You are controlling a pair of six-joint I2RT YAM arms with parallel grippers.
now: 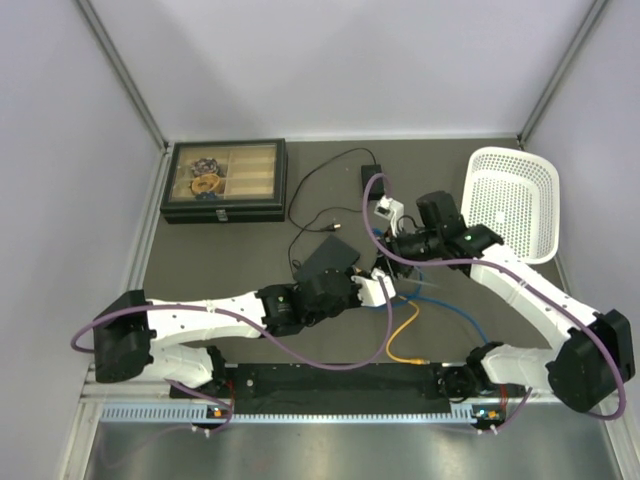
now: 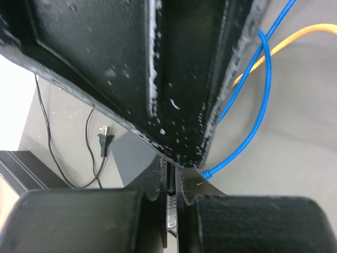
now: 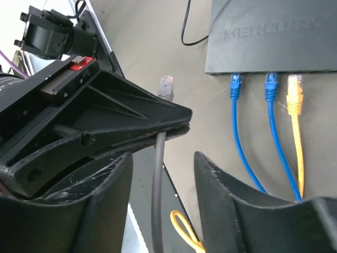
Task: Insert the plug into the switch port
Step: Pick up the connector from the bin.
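1. Plug [image 3: 166,87]: near switch [image 3: 274,37], apart from its socket edge, not inserted.
2. Left claw [image 3: 184,118]: pinching plug from behind.
3. Right claw [image 3: 163,158]: partly open, grey cable [image 3: 157,200] running between fingers.

A robot lab test cell: white panel walls [image 1: 340,60] on aluminium posts [image 1: 124,72] enclose a grey surface [image 1: 230,265].

Switch [image 3: 274,39]: dark grey, marked MERCURY. Two blue plugs [image 3: 236,85] and a yellow plug [image 3: 295,95] are seated side by side in its edge. Grey plug [image 3: 166,87] sits left of the switch, apart from it. Left gripper [image 3: 176,121] is clamped on the plug's cable. Right gripper [image 3: 163,158] fingers are spread either side of the cable.
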